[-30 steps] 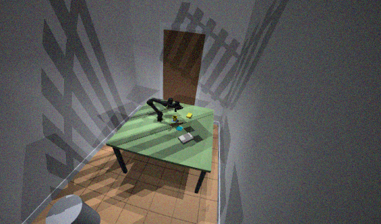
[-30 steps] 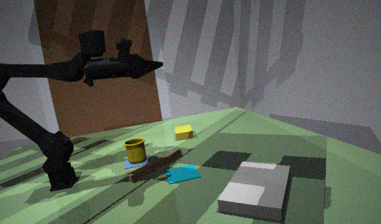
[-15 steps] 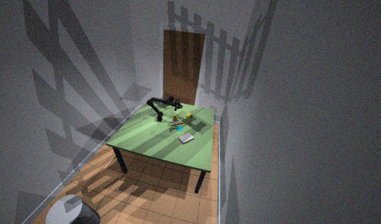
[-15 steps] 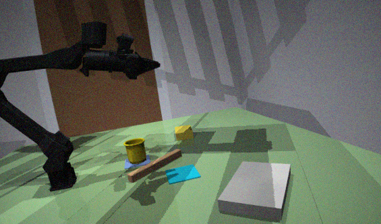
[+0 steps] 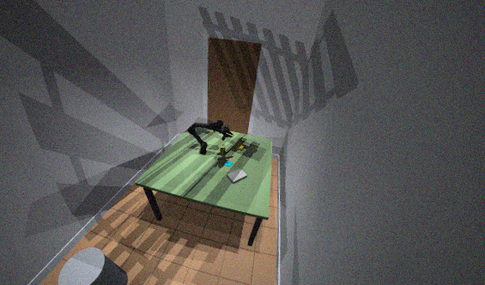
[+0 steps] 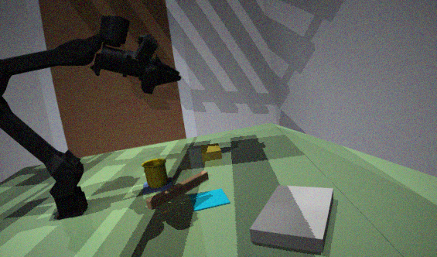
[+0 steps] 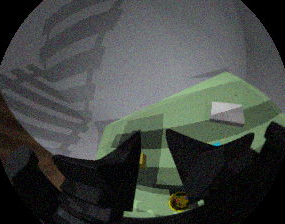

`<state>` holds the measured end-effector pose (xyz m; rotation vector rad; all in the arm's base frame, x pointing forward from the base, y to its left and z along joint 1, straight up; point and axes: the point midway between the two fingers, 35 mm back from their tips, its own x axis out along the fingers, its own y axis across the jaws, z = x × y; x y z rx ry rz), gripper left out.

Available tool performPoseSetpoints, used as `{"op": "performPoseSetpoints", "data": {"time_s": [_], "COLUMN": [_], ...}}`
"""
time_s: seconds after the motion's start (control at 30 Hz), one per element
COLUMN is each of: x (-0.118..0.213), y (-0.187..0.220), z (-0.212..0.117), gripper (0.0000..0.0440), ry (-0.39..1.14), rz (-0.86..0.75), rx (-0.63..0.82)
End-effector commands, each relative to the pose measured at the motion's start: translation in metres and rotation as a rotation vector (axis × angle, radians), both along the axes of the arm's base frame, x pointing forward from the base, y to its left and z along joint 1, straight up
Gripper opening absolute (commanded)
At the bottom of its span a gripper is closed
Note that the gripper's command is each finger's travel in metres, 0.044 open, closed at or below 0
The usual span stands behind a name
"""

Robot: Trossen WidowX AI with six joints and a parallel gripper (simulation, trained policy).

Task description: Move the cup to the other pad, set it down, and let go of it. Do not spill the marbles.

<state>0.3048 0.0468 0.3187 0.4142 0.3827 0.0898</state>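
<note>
Top: end effector [image 5: 228, 133] [image 6: 179, 77] [image 7: 154, 132] high over worktop [image 5: 195, 180] [image 6: 361, 217] [image 7: 193, 112], likely pre-approach; exterior: yellow cup [image 5: 222, 150] [image 6: 155, 174] [image 7: 178, 202] upright on blue pad [image 6: 146, 190], left of cyan pad [image 5: 228, 164] [image 6: 211, 199] [image 7: 217, 144], presumably goal; wrist: fingers partly spread, nothing between; marbles [image 7: 181, 200] inside cup.

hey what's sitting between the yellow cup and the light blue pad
A brown wooden bar lies between the cup and the light blue pad, as the exterior view shows.

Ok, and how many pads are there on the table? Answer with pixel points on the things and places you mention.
2. The blue pad [image 6: 146, 189] is under the cup [image 5: 222, 150] [image 6: 156, 175] [image 7: 171, 202]; the cyan pad [image 5: 228, 163] [image 6: 211, 199] [image 7: 217, 144] lies between the wooden bar [image 6: 179, 190] and the grey slab [image 5: 237, 176] [image 6: 293, 217] [image 7: 227, 113].
</note>
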Motion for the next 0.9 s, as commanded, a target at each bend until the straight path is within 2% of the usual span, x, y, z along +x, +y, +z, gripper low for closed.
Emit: {"op": "performPoseSetpoints", "data": {"time_s": [0.0,0.87], "x": [-0.001,-0.014], "y": [0.006,0.036], "z": [0.004,-0.012], "gripper": [0.0145,0.0157], "ry": [0.044,0.457], "rz": [0.001,-0.125], "rx": [0.055,0.362]}}
